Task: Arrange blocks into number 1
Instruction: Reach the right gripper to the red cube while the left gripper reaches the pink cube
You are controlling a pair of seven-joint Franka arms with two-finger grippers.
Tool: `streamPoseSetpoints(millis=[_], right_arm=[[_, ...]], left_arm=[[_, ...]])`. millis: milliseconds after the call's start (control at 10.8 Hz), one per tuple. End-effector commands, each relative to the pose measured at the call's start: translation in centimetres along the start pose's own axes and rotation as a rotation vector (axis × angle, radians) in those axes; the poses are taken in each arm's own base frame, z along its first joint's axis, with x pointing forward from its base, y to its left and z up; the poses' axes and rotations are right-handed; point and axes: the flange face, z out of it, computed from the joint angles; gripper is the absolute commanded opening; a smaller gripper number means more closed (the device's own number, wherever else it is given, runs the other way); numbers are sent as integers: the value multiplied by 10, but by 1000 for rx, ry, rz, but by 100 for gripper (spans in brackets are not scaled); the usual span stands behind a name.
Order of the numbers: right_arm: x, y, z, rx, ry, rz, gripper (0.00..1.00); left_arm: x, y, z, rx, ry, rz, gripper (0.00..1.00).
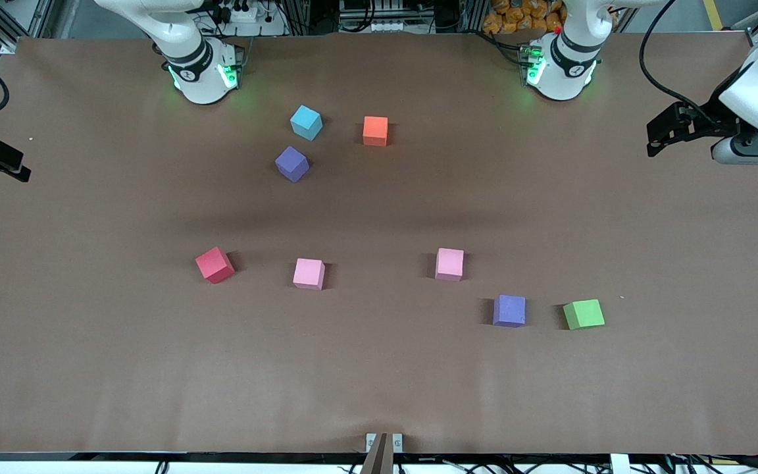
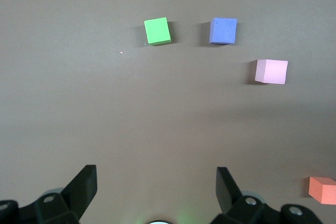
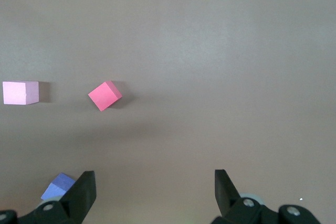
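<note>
Blocks lie scattered and apart on the brown table, none stacked or touching. Nearest the arm bases sit the cyan block and the orange block, with the purple block just beside the cyan one and a little nearer the front camera. Lower down, the red block and one pink block lie toward the right arm's end, and the second pink block sits past the middle. Nearest the camera, toward the left arm's end, are the blue-violet block and the green block, side by side. Both arms wait raised at the table's ends. The left gripper hangs over bare table with its jaws spread wide and nothing between them; the right gripper does likewise.
</note>
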Motion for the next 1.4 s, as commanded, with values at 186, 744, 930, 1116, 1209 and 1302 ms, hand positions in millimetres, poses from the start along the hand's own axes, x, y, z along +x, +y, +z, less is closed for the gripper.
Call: streamPoseSetpoints(millis=[186,744,930,1116,1209,1302], right_arm=[[-1,-3,6,19,-13,-27,100],[83,-77,130,82,-26,-206,100],[99,-80,167,92,-30,-375,100],[103,-87,212,93,-27,-523,100],[105,-93,239,101,-46,-611,100],[107,-96,266,113,-85,-649,100]], left_arm=[[-2,12,1,-14,-20,5,100],[-14,212,118,-45,-59,22,100],[-46,267,171,-46,-62,13,100],[-76,302,216,-40,-81,-1,100],[-89,325,235,-44,-97,-37,100],[-105,353,252,-47,-118,-54,100]])
